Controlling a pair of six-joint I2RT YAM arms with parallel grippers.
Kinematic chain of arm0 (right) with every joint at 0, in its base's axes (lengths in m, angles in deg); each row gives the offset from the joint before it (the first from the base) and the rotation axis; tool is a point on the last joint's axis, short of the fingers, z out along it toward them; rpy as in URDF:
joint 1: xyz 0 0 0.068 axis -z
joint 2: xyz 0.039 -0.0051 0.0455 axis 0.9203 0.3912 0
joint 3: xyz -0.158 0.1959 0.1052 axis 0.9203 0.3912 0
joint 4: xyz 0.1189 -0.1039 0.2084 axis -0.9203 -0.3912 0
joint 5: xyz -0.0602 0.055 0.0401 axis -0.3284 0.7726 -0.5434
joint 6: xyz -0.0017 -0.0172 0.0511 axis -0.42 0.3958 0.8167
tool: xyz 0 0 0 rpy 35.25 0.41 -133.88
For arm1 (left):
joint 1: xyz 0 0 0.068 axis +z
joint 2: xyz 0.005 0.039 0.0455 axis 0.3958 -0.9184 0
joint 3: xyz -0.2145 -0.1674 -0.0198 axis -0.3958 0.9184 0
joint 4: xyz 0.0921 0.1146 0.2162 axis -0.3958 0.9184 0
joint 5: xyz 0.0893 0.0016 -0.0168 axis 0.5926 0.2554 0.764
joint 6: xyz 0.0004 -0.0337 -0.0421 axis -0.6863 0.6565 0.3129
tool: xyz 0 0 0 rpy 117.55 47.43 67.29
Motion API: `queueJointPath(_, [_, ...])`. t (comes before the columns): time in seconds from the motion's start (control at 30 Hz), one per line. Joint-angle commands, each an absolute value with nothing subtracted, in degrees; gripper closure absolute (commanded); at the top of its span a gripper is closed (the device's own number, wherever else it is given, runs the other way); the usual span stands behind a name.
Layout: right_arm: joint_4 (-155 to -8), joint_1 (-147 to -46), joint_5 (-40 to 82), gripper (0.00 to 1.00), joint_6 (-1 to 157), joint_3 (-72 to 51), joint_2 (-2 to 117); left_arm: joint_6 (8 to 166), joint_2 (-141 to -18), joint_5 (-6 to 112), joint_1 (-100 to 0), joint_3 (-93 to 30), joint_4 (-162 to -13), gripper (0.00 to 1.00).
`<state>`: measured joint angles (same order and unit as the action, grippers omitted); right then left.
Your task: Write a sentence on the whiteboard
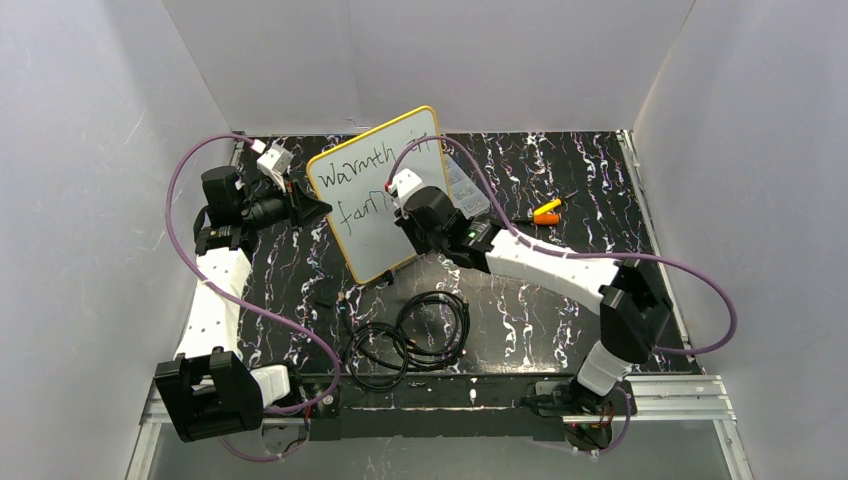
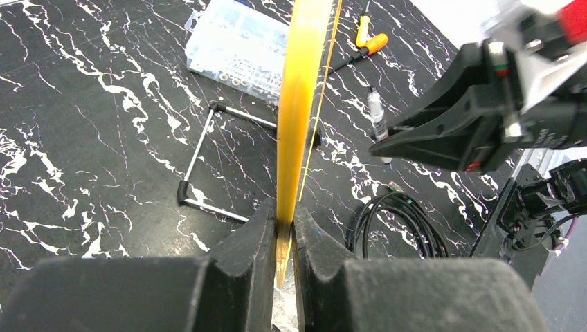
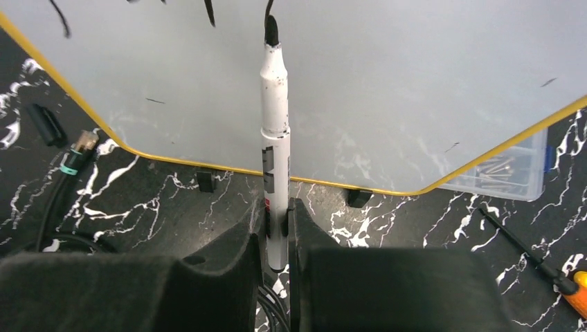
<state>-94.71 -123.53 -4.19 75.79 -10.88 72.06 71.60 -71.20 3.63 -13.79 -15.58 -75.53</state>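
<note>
The whiteboard point(image 1: 368, 225) with a yellow frame stands tilted on the black marble table. It reads "Warmth" on the top line and "fam" below, the rest hidden by my right arm. My left gripper point(image 1: 318, 209) is shut on the board's left edge, and the left wrist view shows the yellow frame point(image 2: 294, 124) edge-on between its fingers point(image 2: 242, 256). My right gripper point(image 3: 277, 228) is shut on a white marker point(image 3: 275, 131), whose black tip touches the board face point(image 3: 387, 90) at a stroke. In the top view the right gripper point(image 1: 408, 222) covers part of the board's right side.
A clear compartment box point(image 2: 239, 48) lies behind the board. An orange-handled screwdriver point(image 1: 546, 211) lies at back right. Coiled black cables point(image 1: 410, 335) lie in front of the board. A metal stand point(image 2: 211, 159) lies flat on the table.
</note>
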Motion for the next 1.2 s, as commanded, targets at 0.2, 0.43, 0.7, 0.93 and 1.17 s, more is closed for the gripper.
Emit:
queueJointPath(0.2, [-97.3, -122.2, -3.7, 0.99, 75.1, -13.4, 71.2, 72.4, -69.2, 1.5, -14.5, -14.9, -74.4, 1.00])
queueJointPath(0.43, [-98.7, -121.0, -2.7, 0.99, 74.4, -17.4, 74.1, 72.4, -69.4, 1.5, -14.4, -14.9, -74.4, 1.00])
queueJointPath(0.7, [-100.2, -119.9, -1.6, 0.99, 73.9, -20.4, 77.4, 72.4, -69.5, 1.5, -14.5, -15.0, -74.4, 1.00])
queueJointPath(0.93, [-101.3, -119.7, -0.9, 0.99, 73.4, -22.3, 79.3, 72.4, -69.6, 1.5, -14.5, -15.0, -74.4, 1.00])
queueJointPath(1.17, [-101.6, -119.5, -0.8, 0.99, 73.9, -21.4, 80.3, 72.4, -69.6, 1.4, -14.5, -14.9, -74.4, 1.00])
